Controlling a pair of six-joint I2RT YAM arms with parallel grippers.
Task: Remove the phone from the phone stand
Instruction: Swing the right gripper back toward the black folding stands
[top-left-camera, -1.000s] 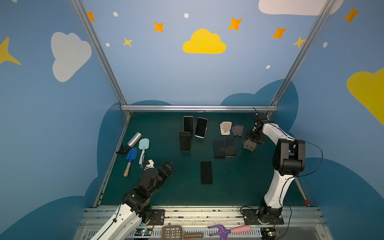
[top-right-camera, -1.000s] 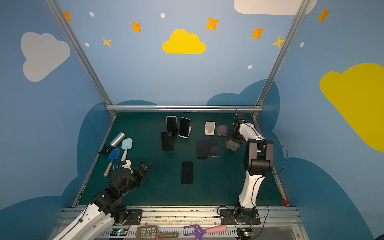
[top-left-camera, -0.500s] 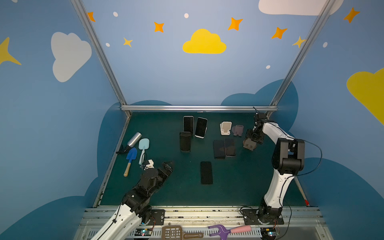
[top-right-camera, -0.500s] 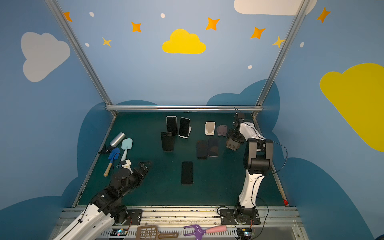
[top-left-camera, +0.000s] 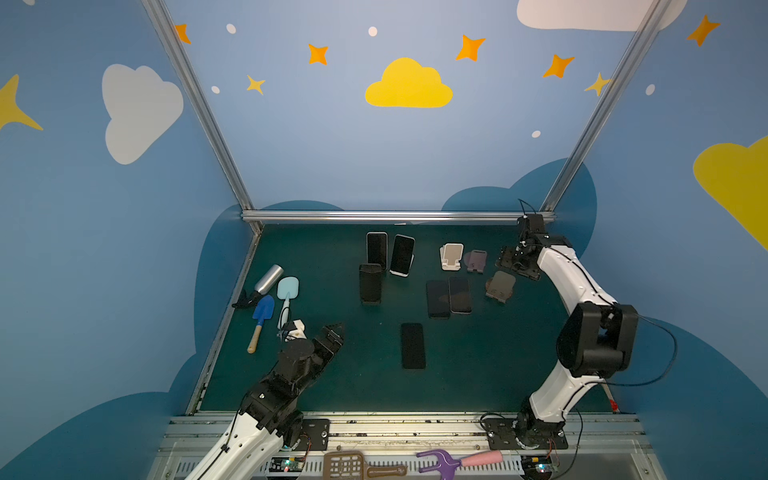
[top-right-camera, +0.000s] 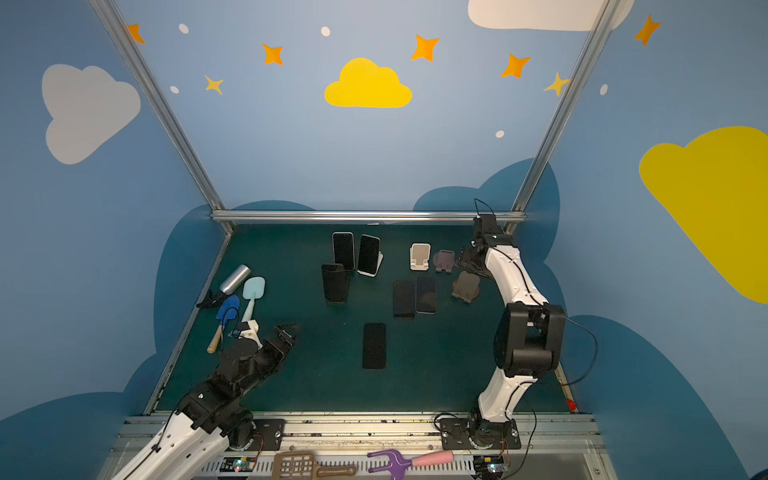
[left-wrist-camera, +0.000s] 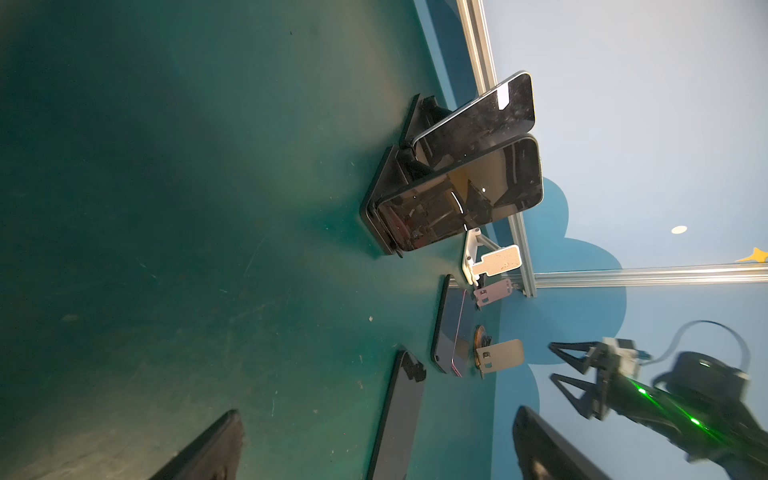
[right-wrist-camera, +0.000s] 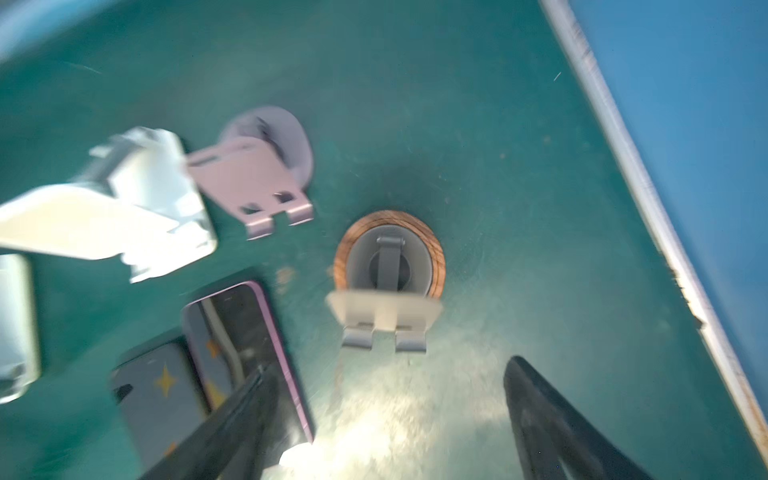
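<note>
- At the back right of the mat (top-left-camera: 478, 374), the right gripper (right-wrist-camera: 390, 365) hangs empty, jaws apart, above the vacant wood-based stand (right-wrist-camera: 388, 266).
- The purple phone (right-wrist-camera: 243, 328) lies flat just beside it: removal looks done.
- Three other phones (top-left-camera: 377, 255) stand propped farther left; the left gripper (top-left-camera: 332, 331) waits, jaws apart.

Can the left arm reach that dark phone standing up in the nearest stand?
Probably yes: the open left pincer points toward the dark phone, and only bare green mat lies between them.
</note>
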